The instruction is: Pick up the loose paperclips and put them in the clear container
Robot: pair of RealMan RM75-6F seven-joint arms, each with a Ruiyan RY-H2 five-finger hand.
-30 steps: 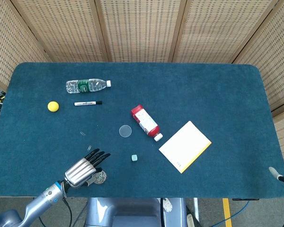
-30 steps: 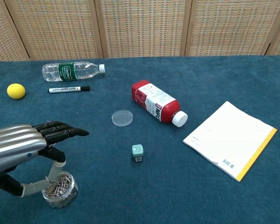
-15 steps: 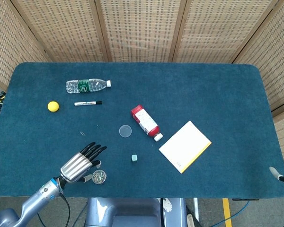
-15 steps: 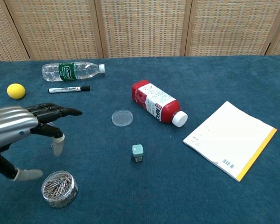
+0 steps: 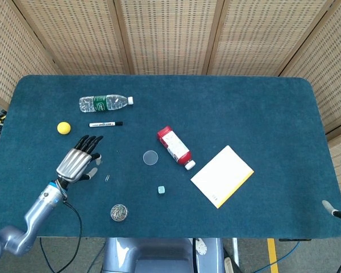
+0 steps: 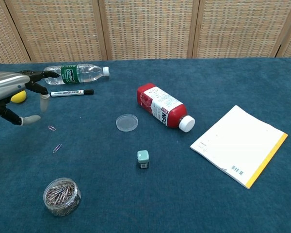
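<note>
A clear round container (image 5: 119,212) (image 6: 61,196) full of paperclips stands near the table's front edge. Two loose paperclips lie on the blue cloth, one (image 6: 52,128) farther back and one (image 5: 107,178) (image 6: 57,148) nearer the front. My left hand (image 5: 79,160) (image 6: 14,90) hovers just left of and behind them, fingers spread and holding nothing. In the head view it covers the spot of the farther clip. Of my right hand only pale fingertips (image 5: 329,206) show at the right edge of the head view.
A round clear lid (image 5: 150,157) (image 6: 126,122), a red bottle (image 5: 175,147) on its side, a small green cube (image 6: 143,158) and a yellow-edged notepad (image 5: 221,176) lie mid-table. A water bottle (image 5: 105,103), marker (image 5: 105,123) and yellow ball (image 5: 63,128) sit at the back left.
My left hand has left the container at the front edge and travelled back and left, ending over the loose paperclips. Both clips now show in the chest view.
</note>
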